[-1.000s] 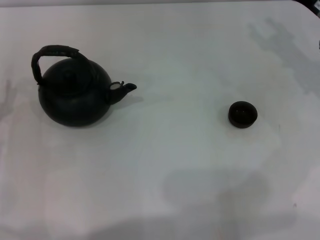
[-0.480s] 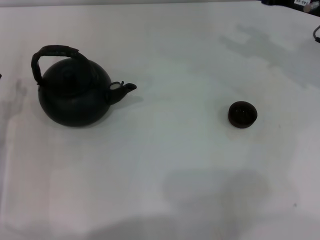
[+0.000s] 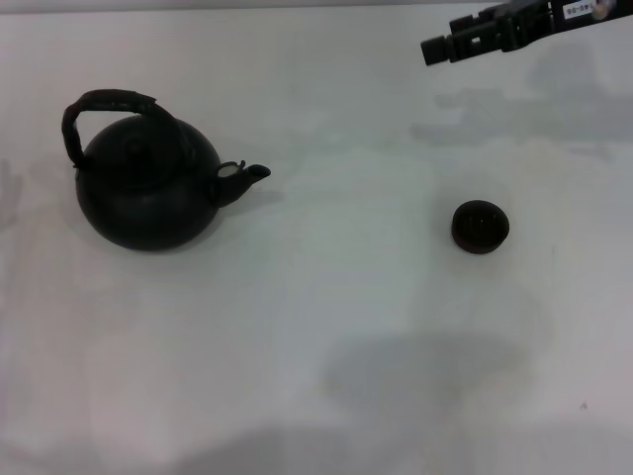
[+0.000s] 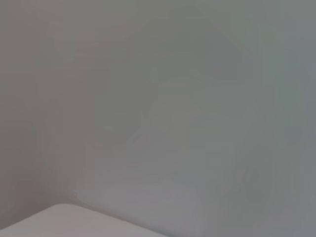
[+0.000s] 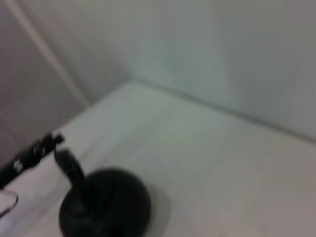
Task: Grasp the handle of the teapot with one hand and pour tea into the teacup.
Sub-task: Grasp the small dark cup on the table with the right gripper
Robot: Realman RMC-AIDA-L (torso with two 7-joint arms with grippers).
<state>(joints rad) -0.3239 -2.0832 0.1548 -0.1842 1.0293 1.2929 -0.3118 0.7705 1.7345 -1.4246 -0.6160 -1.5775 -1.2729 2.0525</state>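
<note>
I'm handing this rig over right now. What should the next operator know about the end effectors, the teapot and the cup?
Right end effector: in the air at the table's far right, beyond the teacup, holding nothing.
Left end effector: out of view.
Teapot: upright on the left of the table, spout toward the teacup, handle untouched.
Teacup: upright on the right, well apart from the teapot.
Done: nothing.
Left: grasp the handle, carry the teapot over, pour.

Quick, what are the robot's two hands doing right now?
Left end effector: not in view.
Right end effector: high at the far right, holding nothing; open.
</note>
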